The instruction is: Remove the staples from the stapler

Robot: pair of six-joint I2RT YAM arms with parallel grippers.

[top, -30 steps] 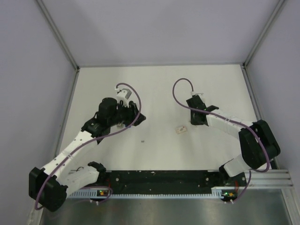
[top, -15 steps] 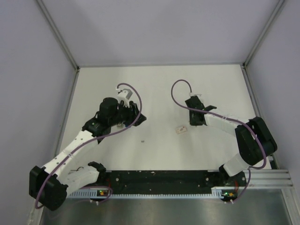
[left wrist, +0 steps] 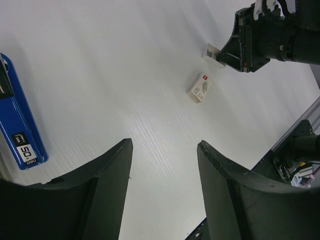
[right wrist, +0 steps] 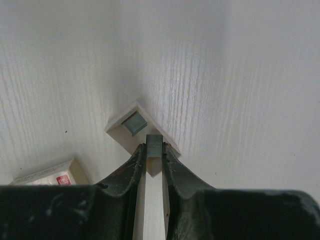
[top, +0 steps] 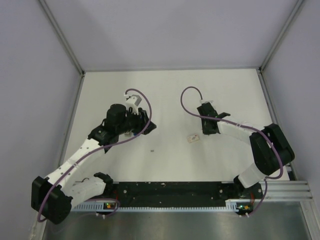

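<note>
In the right wrist view my right gripper (right wrist: pixel 154 148) is shut on the staples (right wrist: pixel 154 144), a small grey metallic strip pinched between the fingertips. It hangs just over an open whitish box (right wrist: pixel 131 134) that has another grey staple block inside. In the top view the right gripper (top: pixel 206 131) points down at mid-table. The blue stapler (left wrist: pixel 19 127) lies flat at the left of the left wrist view. My left gripper (left wrist: pixel 162 143) is open and empty above bare table, to the right of the stapler. In the top view the stapler is hidden under the left arm (top: pixel 125 122).
A closed whitish-pink box with a red mark (left wrist: pixel 200 89) lies between the two grippers; it also shows in the top view (top: pixel 192 138) and the right wrist view (right wrist: pixel 50 175). A dark speck (top: pixel 152 149) lies on the white table. The black rail (top: pixel 170 190) runs along the near edge.
The right arm has shifted slightly to the left, its elbow drawing in. The left arm has barely moved.
</note>
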